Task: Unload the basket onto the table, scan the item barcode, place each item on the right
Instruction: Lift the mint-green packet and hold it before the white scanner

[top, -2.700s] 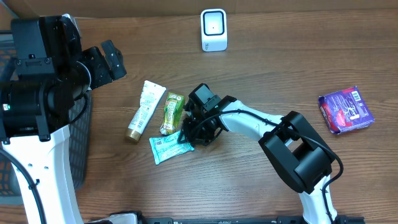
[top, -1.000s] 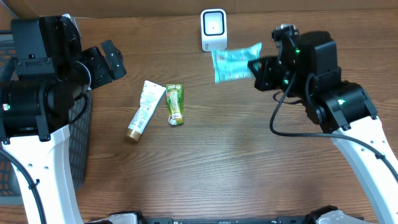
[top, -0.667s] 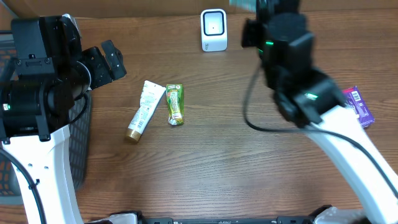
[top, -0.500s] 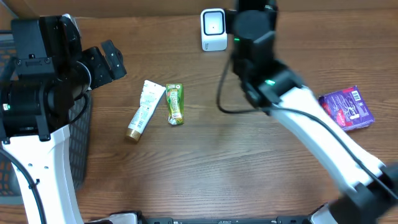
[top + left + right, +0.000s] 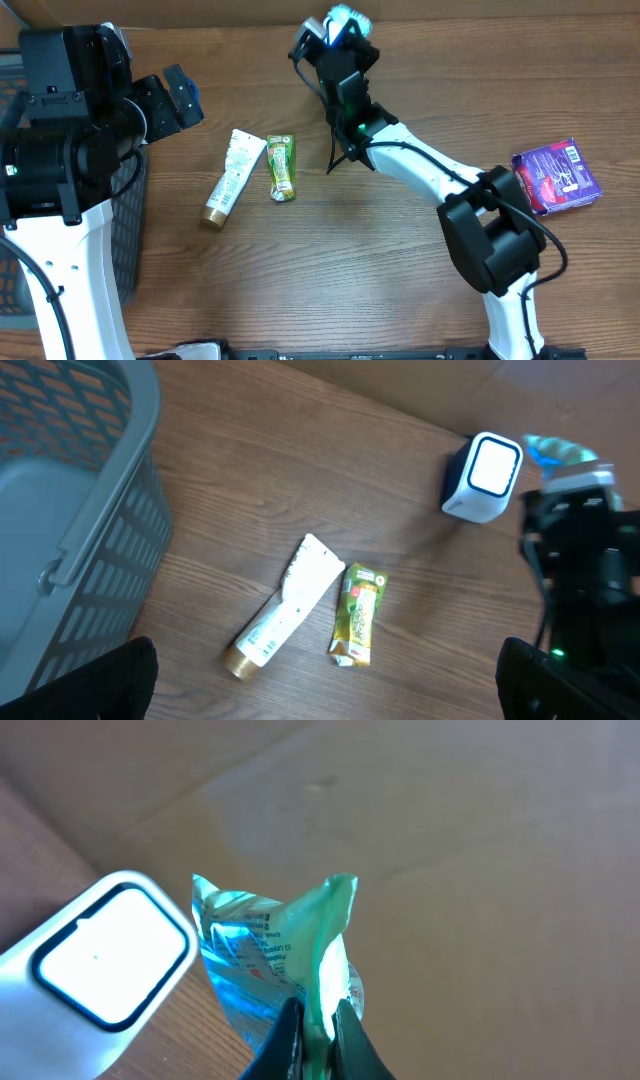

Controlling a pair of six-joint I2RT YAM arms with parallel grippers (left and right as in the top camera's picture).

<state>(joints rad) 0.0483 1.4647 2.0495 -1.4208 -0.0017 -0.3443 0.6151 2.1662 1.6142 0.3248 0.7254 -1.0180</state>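
Observation:
A teal foil packet (image 5: pixel 268 948) hangs pinched by its edge in my right gripper (image 5: pixel 315 1020), which is shut on it. The packet sits right beside the lit face of the white barcode scanner (image 5: pixel 95 970). From overhead, the packet (image 5: pixel 350 15) and the right gripper (image 5: pixel 343 38) are at the table's far edge, and the arm covers most of the scanner (image 5: pixel 317 28). The left wrist view shows the scanner (image 5: pixel 483 477) with the packet (image 5: pixel 560 452) just to its right. My left gripper (image 5: pixel 335 690) is wide open and empty, high above the table's left side.
A white tube (image 5: pixel 232 178) and a green sachet (image 5: pixel 281 167) lie side by side left of centre. A purple pack (image 5: pixel 556 177) lies at the far right. A grey mesh basket (image 5: pixel 60 510) stands at the left edge, under the left arm.
The right arm has swung the teal packet from the right of the scanner up and round to the scanner's face at the back edge. The left arm has not moved.

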